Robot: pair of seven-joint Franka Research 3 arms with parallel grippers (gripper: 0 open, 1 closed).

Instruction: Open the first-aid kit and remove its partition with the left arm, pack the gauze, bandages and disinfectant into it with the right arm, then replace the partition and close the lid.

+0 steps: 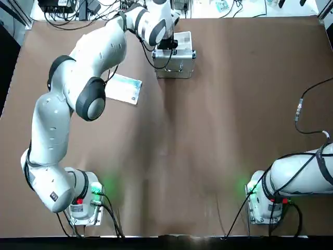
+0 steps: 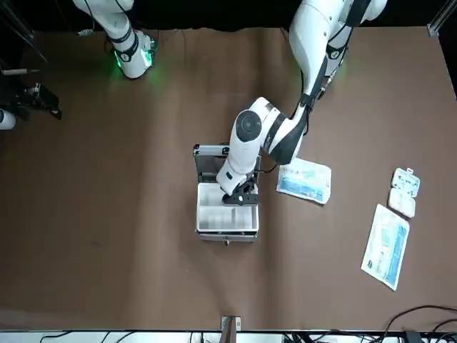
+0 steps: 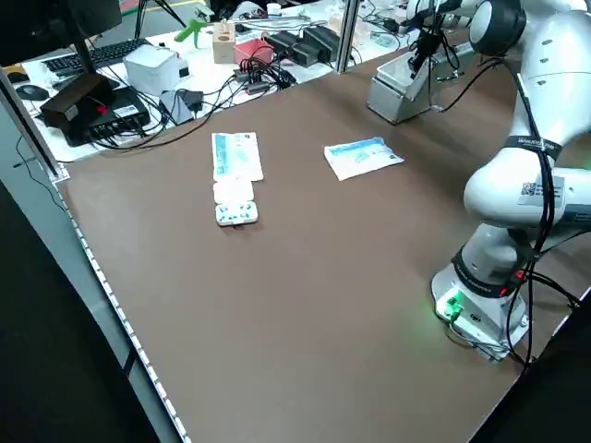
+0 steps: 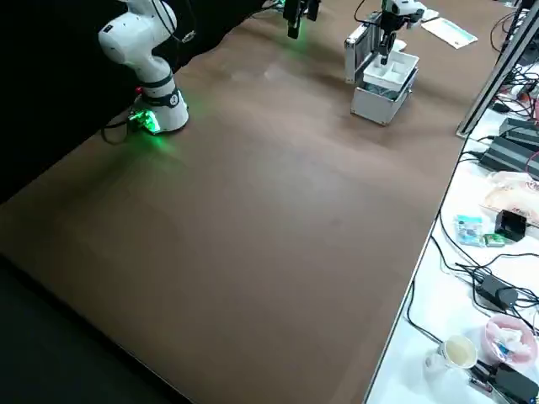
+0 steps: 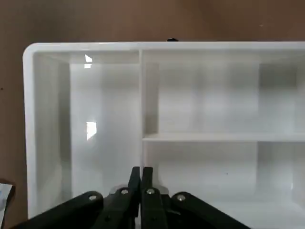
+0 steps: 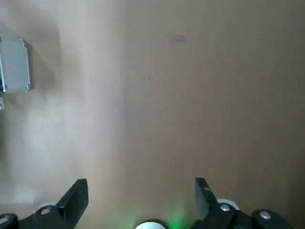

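Open case with its white tray lifted just above it

The small silver first-aid kit [image 2: 226, 214] sits at the far middle of the counter [image 2: 128, 243], its lid [image 2: 213, 161] raised upright on the robot's side. The white partition [image 5: 200, 124], split into compartments, is held just above the case. The left arm [image 1: 78, 88] reaches over it; its gripper [image 5: 141, 183] is pinched on the tray's inner divider.

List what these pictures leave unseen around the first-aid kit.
First-aid kit below the partition: covered by it, every view.
Left gripper, hold on the partition: left wrist view, shut jaws hide the contact.
Right gripper: beyond the top view's edge; open in its wrist view.
Disinfectant: made out in no view.
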